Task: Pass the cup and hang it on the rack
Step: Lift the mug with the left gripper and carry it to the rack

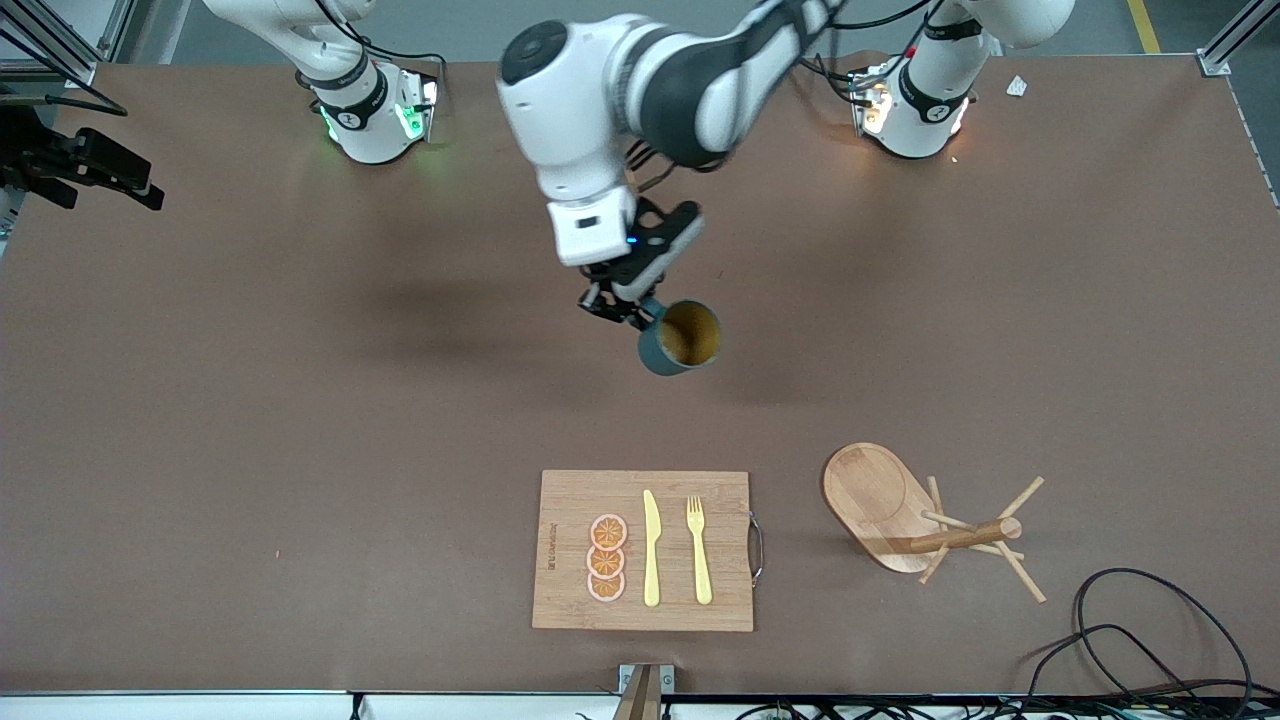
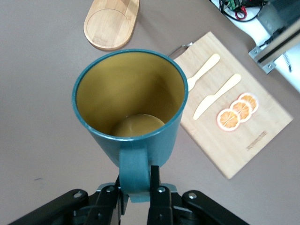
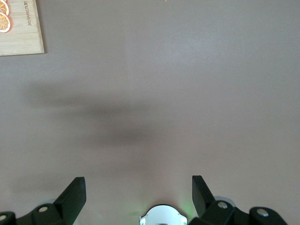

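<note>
The dark teal cup point(image 1: 682, 338) with a yellowish-tan inside hangs in the air over the middle of the table, tilted, its mouth turned toward the front camera. My left gripper point(image 1: 625, 305) is shut on its handle. In the left wrist view the fingers point(image 2: 157, 180) pinch the handle below the cup point(image 2: 131, 103). The wooden rack point(image 1: 900, 510), with an oval base, post and thin pegs, is nearer the front camera, toward the left arm's end; its base shows in the left wrist view point(image 2: 111, 23). My right gripper point(image 3: 137, 180) is open and empty above bare table.
A bamboo cutting board point(image 1: 570, 500) with orange slices point(image 1: 607, 558), a yellow knife point(image 1: 651, 548) and a yellow fork point(image 1: 698, 550) lies beside the rack, near the front edge; it also shows in the left wrist view point(image 2: 220, 145). Black cables point(image 1: 1130, 640) lie at the front corner.
</note>
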Action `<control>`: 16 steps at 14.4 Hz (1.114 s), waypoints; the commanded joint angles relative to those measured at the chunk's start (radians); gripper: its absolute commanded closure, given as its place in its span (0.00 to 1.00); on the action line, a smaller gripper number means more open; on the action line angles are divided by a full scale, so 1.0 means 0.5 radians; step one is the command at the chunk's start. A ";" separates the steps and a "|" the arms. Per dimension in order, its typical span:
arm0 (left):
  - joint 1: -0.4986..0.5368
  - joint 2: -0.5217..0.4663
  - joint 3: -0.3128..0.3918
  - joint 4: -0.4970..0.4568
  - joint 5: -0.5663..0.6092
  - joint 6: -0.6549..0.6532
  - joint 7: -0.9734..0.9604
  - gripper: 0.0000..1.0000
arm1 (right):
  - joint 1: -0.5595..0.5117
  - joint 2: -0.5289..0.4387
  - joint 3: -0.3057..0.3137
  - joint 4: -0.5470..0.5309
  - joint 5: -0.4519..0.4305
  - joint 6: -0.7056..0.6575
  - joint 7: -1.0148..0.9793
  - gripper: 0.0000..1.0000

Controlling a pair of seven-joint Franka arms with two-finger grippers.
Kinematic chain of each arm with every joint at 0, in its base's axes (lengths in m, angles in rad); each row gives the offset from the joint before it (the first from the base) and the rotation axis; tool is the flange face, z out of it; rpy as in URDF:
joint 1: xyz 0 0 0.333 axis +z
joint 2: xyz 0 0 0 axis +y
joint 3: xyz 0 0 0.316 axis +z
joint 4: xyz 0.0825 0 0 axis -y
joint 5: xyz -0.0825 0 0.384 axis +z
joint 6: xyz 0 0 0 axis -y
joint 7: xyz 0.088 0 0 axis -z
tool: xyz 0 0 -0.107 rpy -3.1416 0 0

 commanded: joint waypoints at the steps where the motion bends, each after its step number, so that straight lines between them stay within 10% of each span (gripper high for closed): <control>1: 0.253 -0.208 -0.024 -0.093 -0.273 -0.022 0.241 1.00 | 0.032 0.004 -0.014 0.019 0.030 -0.025 -0.002 0.00; 16: 1.518 -0.136 -0.036 -0.099 -2.041 -0.050 1.091 1.00 | 0.057 -0.005 -0.011 0.019 -0.053 0.034 -0.299 0.00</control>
